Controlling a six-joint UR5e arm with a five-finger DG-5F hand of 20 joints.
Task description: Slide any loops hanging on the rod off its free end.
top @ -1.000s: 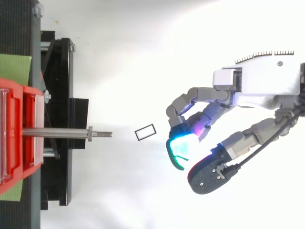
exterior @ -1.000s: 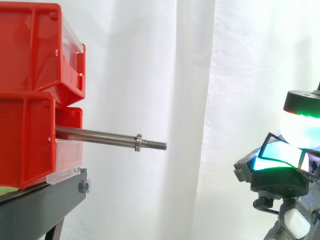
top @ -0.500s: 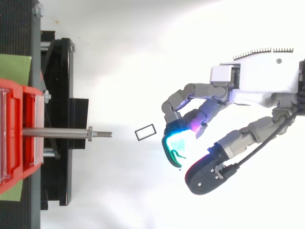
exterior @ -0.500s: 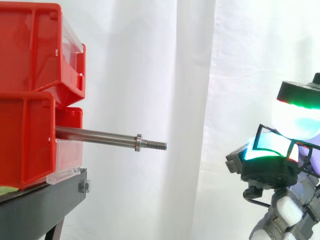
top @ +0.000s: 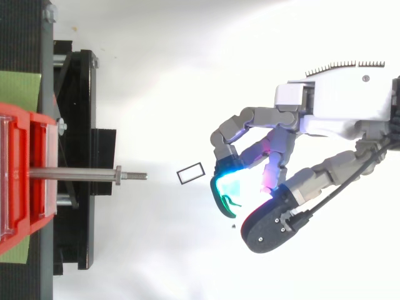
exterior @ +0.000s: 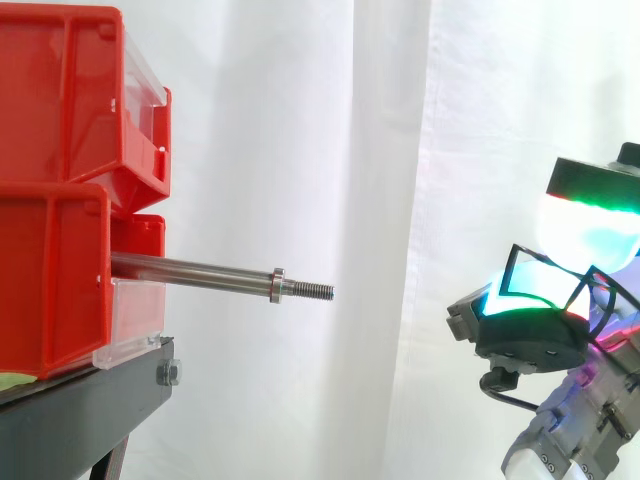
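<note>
Well clear of the threaded steel rod point(exterior: 200, 271), curled fingers point(exterior: 590, 225) pinch a thin black wire loop point(exterior: 509, 272).

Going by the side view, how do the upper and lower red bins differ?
The upper red bin is stacked on the lower red bin, while the lower red bin rests on the black stand. The rod sticks out level from the lower red bin's front; nothing sticks out of the upper red bin. Both bins are red with a clear panel at the front.
</note>
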